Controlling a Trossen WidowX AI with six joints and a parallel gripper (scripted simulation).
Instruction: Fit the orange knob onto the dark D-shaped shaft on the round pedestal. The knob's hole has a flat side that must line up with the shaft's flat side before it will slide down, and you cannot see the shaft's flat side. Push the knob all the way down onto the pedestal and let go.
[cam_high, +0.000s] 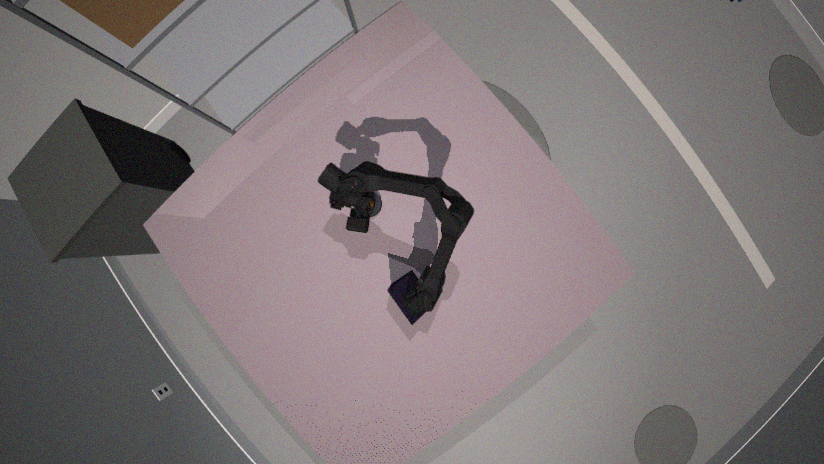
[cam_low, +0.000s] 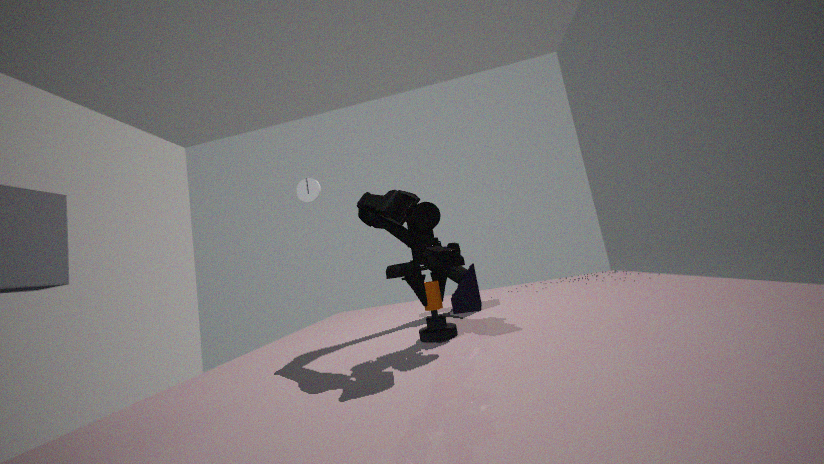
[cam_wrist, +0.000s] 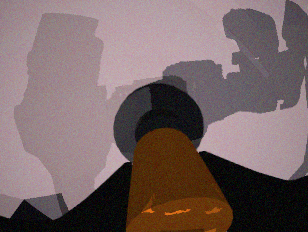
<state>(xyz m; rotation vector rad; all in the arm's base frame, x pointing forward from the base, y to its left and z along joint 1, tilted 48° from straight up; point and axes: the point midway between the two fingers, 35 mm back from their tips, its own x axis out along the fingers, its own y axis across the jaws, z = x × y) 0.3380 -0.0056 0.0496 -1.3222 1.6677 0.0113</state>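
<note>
The orange knob (cam_low: 433, 295) (cam_wrist: 170, 165) is between the fingers of my gripper (cam_low: 434, 300) (cam_wrist: 166, 163), which is shut on it. The dark round pedestal (cam_low: 438, 332) (cam_wrist: 127, 122) stands below on the pink table top. A short length of dark shaft (cam_low: 434, 313) shows between the knob's lower end and the pedestal's raised middle, so the knob is above the pedestal, in line with the shaft. Whether the shaft's tip is inside the hole is hidden. The shaft's flat side does not show. In the top view the arm covers most of the knob.
The arm's dark base (cam_high: 403, 291) (cam_low: 468, 293) stands on the pink table top (cam_high: 259, 276) (cam_low: 576, 374), behind the pedestal in the exterior view. Arm shadows lie around the pedestal. A grey box-shaped object (cam_high: 63, 184) is beyond the table's left edge in the top view.
</note>
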